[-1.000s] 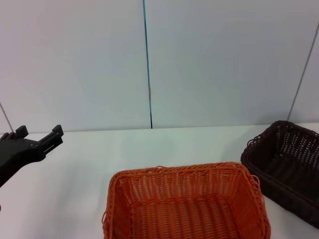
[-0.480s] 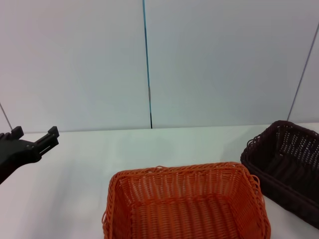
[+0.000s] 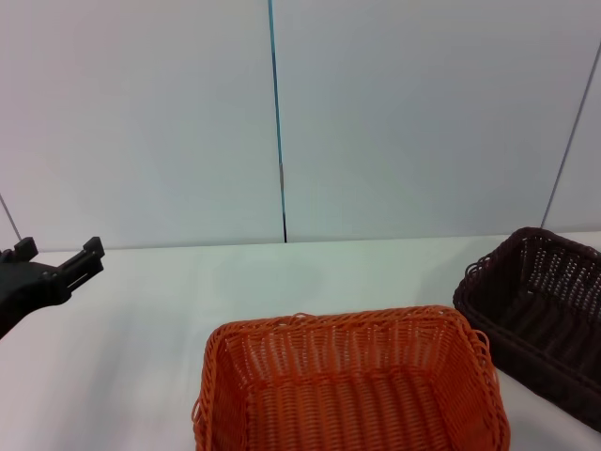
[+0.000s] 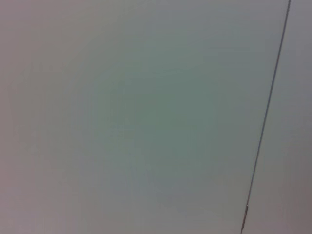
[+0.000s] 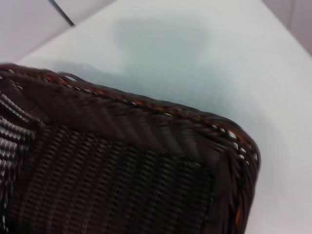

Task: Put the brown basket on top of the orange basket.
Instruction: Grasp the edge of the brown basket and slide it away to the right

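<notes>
**Two Woven Baskets Apart on White Table, Left Arm Raised at the Edge**

Seen from the head camera: a smooth white tabletop [image 3: 141, 376] across the lower half of the frame, backed by a pale grey panelled wall [image 3: 423, 113] split by a thin dark vertical seam [image 3: 277, 122] just left of centre, with a second, slanted seam [image 3: 571, 132] at the far right. Set at lower centre, cut off by the bottom edge: the bright orange rectangular woven basket with braided rim [image 3: 338, 319], open side up. Placed at the right edge, near but not touching it: the dark brown rectangular woven basket [image 3: 526, 352], also upright on the table and turned at an angle, not stacked on anything.

Held at the middle left edge of the frame, above the table and well apart from both baskets: the black left gripper [image 3: 58, 256], aimed toward the wall, fingers spread and clasping nothing. Filling the left wrist view: only plain wall [image 4: 122, 122] and one seam [image 4: 265, 122].

Shown close up in the right wrist view: the brown basket's braided rim and ribbed inner wall [image 5: 122, 126], with white table [image 5: 195, 58] beyond. Right gripper outside every view, so no telling how its fingers stand.
</notes>
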Action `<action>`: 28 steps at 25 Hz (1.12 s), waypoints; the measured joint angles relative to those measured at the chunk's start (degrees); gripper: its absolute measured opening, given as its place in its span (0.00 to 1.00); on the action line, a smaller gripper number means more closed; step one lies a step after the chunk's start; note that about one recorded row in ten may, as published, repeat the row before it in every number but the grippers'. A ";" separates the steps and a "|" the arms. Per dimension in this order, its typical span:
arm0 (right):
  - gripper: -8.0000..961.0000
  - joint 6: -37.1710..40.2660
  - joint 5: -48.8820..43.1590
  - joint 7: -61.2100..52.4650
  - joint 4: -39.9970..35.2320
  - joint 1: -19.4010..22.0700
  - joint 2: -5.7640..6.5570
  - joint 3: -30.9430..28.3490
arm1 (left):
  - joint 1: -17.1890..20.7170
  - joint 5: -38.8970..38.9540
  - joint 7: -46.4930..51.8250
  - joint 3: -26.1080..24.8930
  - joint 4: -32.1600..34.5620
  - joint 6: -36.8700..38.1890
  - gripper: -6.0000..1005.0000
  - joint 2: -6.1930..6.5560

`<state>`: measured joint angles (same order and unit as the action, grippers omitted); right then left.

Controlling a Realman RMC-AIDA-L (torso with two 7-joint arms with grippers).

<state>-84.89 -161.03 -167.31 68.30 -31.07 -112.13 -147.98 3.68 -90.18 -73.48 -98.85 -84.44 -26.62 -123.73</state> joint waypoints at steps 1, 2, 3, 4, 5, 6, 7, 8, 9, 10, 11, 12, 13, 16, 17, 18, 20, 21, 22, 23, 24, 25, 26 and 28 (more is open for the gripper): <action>0.95 0.79 0.52 -0.02 -0.55 0.10 0.03 -0.17 | -0.15 0.00 -0.03 -0.26 0.21 -0.28 0.84 0.02; 0.95 1.69 0.89 -0.05 -1.11 0.14 0.06 -0.30 | -0.33 0.00 -0.11 -0.59 0.38 -0.68 0.84 0.04; 0.95 2.59 0.97 -0.07 -1.76 0.14 0.06 -0.48 | -0.52 0.00 -0.22 -0.95 0.54 -1.11 0.84 0.02; 0.95 3.40 1.00 -0.10 -2.43 0.05 0.06 -0.59 | -0.63 0.00 -0.33 -1.16 0.64 -1.40 0.84 0.01; 0.95 4.07 1.02 -0.12 -2.94 -0.10 0.07 -0.62 | -0.72 0.00 -0.41 -1.30 0.70 -1.61 0.84 -0.01; 0.95 4.73 1.03 -0.12 -3.48 -0.30 0.06 -0.55 | -0.79 0.00 -0.45 -1.35 0.75 -1.75 0.84 -0.04; 0.95 5.31 1.05 -0.13 -3.91 -0.48 0.03 -0.42 | -0.83 0.01 -0.48 -1.36 0.76 -1.78 0.84 -0.04; 0.95 5.67 1.06 -0.13 -4.19 -0.60 0.00 -0.35 | -0.85 0.01 -0.48 -1.36 0.77 -1.80 0.84 -0.04; 0.95 6.22 1.08 -0.13 -4.58 -0.73 -0.06 -0.30 | -0.88 0.01 -0.48 -1.37 0.77 -1.81 0.83 -0.04; 0.95 6.78 1.09 -0.12 -4.92 -0.81 -0.11 -0.28 | -0.88 0.01 -0.49 -1.38 0.77 -1.81 0.83 -0.04; 0.95 7.45 1.09 -0.12 -5.31 -0.84 -0.15 -0.29 | -0.88 0.01 -0.49 -1.43 0.77 -1.82 0.83 -0.02; 0.95 7.97 1.10 -0.12 -5.68 -0.88 -0.17 -0.29 | -0.88 0.01 -0.49 -1.45 0.77 -1.83 0.83 0.00; 0.95 8.49 1.12 -0.11 -6.06 -0.93 -0.19 -0.30 | -0.88 0.01 -0.50 -1.47 0.77 -1.84 0.83 0.02; 0.95 10.02 1.19 0.21 -7.74 -1.19 -0.29 -0.25 | -0.88 0.01 -0.51 -1.49 0.77 -1.85 0.83 0.06; 0.95 10.52 1.19 0.28 -8.28 -1.24 -0.33 -0.24 | -0.90 0.01 -0.51 -1.50 0.77 -1.85 0.83 0.06; 0.95 11.14 1.20 0.34 -8.91 -1.27 -0.39 -0.22 | -0.95 0.01 -0.52 -1.50 0.77 -1.85 0.83 0.06; 0.95 12.39 1.21 0.39 -10.20 -1.28 -0.49 -0.16 | -1.06 0.01 -0.54 -1.53 0.77 -1.87 0.82 0.07; 0.95 12.97 1.21 0.39 -10.83 -1.29 -0.52 -0.14 | -1.10 0.00 -0.56 -1.55 0.77 -1.90 0.82 0.07; 0.95 13.40 1.21 0.39 -11.25 -1.30 -0.52 -0.12 | -1.12 -0.02 -0.58 -1.63 0.77 -1.92 0.82 0.07; 0.95 13.86 1.22 0.39 -11.70 -1.32 -0.53 -0.11 | -1.14 -0.04 -0.59 -1.73 0.77 -1.95 0.82 0.07; 0.95 14.20 1.22 0.38 -12.01 -1.32 -0.53 -0.11 | -1.16 -0.08 -0.59 -1.81 0.77 -1.95 0.82 0.07; 0.95 14.54 1.23 0.35 -12.35 -1.36 -0.55 -0.11 | -1.18 -0.11 -0.59 -1.93 0.77 -1.95 0.82 0.07; 0.95 14.79 1.23 0.30 -12.60 -1.38 -0.57 -0.11 | -1.20 -0.13 -0.60 -1.99 0.77 -1.95 0.82 0.07; 0.95 15.33 1.25 0.23 -13.04 -1.45 -0.63 -0.11 | -1.21 -0.14 -0.60 -2.02 0.77 -1.95 0.81 0.07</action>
<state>-69.56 -159.78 -167.08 55.26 -32.52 -112.75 -148.09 2.47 -90.33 -74.08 -100.87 -83.67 -28.57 -123.66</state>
